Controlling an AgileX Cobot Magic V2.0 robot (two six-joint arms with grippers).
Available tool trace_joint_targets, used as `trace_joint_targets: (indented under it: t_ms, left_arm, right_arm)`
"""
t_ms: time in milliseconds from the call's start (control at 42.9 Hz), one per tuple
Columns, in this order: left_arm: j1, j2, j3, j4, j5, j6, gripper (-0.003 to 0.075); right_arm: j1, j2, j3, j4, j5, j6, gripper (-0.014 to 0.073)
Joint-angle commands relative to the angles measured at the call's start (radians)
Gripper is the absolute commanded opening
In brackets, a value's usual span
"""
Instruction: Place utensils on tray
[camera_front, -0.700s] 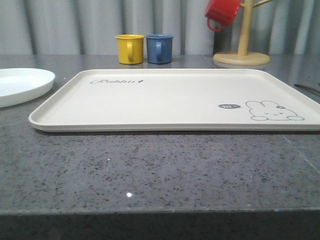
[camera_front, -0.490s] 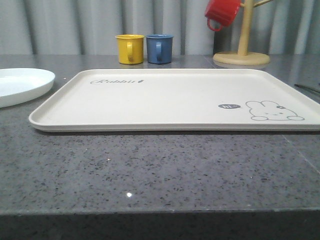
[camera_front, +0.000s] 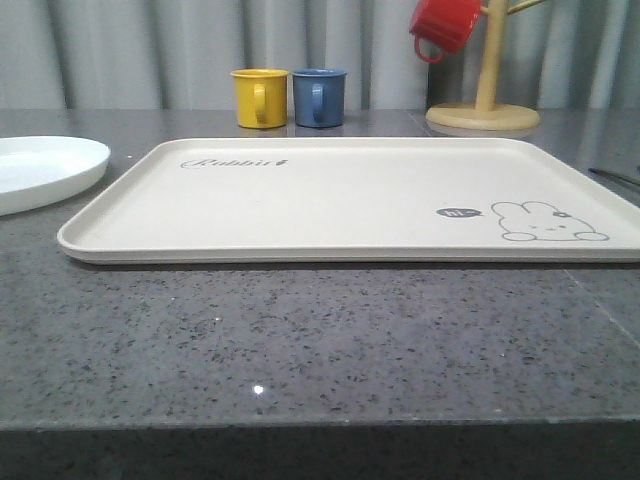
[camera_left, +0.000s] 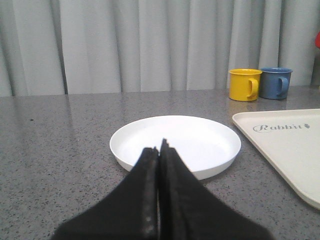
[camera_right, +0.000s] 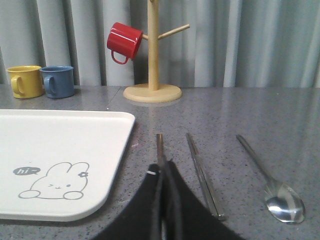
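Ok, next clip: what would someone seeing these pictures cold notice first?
Most likely the big cream tray with its rabbit drawing, lying bare across the middle of the grey table. Next, the red mug hanging on the wooden mug tree behind it. The fork, chopsticks and spoon lie off its right edge.

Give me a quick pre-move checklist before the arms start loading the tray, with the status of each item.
1. Tray surface free for loading: ok, nothing lies on it.
2. Plate reachable: ok, it sits on the counter beside the tray, in front of the left tool.
3. Left tool ready to grasp: not ok, its fingers are closed together.
4. Right tool ready to grasp: not ok, closed; the fork handle shows just beyond its tips, contact cannot be told.
5. Chopsticks and spoon accessible: ok, lying separately on the counter beside the tray.
6. Mugs out of the way: ok, the yellow mug and blue mug stand behind the tray.
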Motion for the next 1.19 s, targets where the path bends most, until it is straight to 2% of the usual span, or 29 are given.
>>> trace_joint_targets:
  t_ms: [0,140,257,397,700,793,1166]
  left_arm:
    - [0.003,-0.019,0.013,0.001,-0.118,-0.003,-0.0020]
    - [0.003,-0.019,-0.041,-0.017,-0.126,-0.003,-0.0020]
    - [0.003,-0.014,-0.163,-0.014,-0.059,-0.003,-0.0020]
    - [0.003,0.046,-0.345,0.005,0.107,-0.003,-0.0020]
    - [0.003,0.340,-0.687,0.058,0.417,-0.003,-0.0020]
    - [0.003,0.414,-0.710,0.056,0.453,-0.003,-0.0020]
    - [0.003,0.591,-0.705,0.054,0.469,-0.003,-0.0020]
  right_arm:
    - [-0.005,-0.015,-0.002,-0.008,-0.094,0.000,-0.0117]
    - [-0.005,-0.015,-0.041,-0.008,-0.088,0.000,-0.0117]
    - [-0.005,-0.013,-0.153,-0.004,0.034,0.000,-0.0117]
    - [-0.005,0.039,-0.327,-0.004,0.210,0.000,-0.0117]
    - [-0.005,0.335,-0.661,-0.004,0.531,0.000,-0.0117]
    - [-0.005,0.417,-0.696,-0.004,0.577,0.000,-0.0117]
    - [-0.005,0.615,-0.695,-0.004,0.582,0.000,-0.0117]
